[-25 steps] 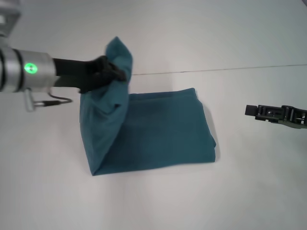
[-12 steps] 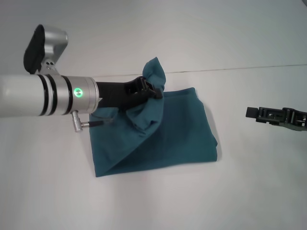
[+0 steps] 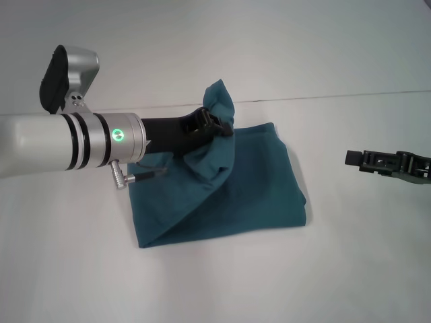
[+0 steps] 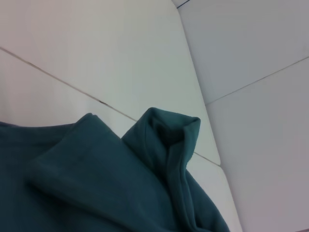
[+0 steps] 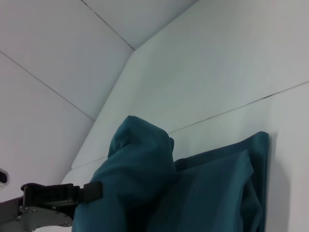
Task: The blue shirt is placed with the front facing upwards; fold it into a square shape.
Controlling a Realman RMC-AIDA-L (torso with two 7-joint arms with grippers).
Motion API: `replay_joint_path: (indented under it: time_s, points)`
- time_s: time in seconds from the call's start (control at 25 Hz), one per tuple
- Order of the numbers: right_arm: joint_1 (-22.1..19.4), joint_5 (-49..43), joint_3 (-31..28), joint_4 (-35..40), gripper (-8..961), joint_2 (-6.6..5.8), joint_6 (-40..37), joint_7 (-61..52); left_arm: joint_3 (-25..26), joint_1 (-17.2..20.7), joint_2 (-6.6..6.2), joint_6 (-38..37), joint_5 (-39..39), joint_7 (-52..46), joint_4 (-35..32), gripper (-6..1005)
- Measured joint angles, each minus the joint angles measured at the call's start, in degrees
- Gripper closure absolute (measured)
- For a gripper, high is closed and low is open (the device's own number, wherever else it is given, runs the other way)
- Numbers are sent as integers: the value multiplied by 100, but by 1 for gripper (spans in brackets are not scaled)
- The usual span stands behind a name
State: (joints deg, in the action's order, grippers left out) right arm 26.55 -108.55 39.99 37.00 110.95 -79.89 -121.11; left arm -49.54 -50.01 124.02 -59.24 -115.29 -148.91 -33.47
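Note:
The blue shirt (image 3: 249, 185) lies folded on the white table, plain teal side up; no lettering shows. My left gripper (image 3: 217, 124) is shut on a raised fold of the shirt's left part and holds it above the middle of the cloth. The pinched bunch (image 3: 219, 97) sticks up past the fingers. The lifted fold also shows in the left wrist view (image 4: 169, 140) and in the right wrist view (image 5: 140, 159), where the left gripper (image 5: 91, 191) shows too. My right gripper (image 3: 351, 157) hovers to the right of the shirt, apart from it.
The white table (image 3: 202, 282) has a thin seam (image 3: 350, 95) running across behind the shirt. Bare surface lies in front of the shirt and between it and the right gripper.
My left gripper has carried the shirt's lifted left part to the right, over the middle of the cloth. The right arm has not moved.

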Motion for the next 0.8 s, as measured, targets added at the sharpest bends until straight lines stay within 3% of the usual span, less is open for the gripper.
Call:
replay_joint_path:
  time_s: [0.52, 0.8]
  points:
    - [28, 0, 1, -63, 250, -18, 46, 0, 42, -114, -17, 33, 894, 556, 316, 807]
    - [53, 0, 5, -70, 250, -21, 53, 0, 38, -56, -22, -129, 1222, 743, 236, 548]
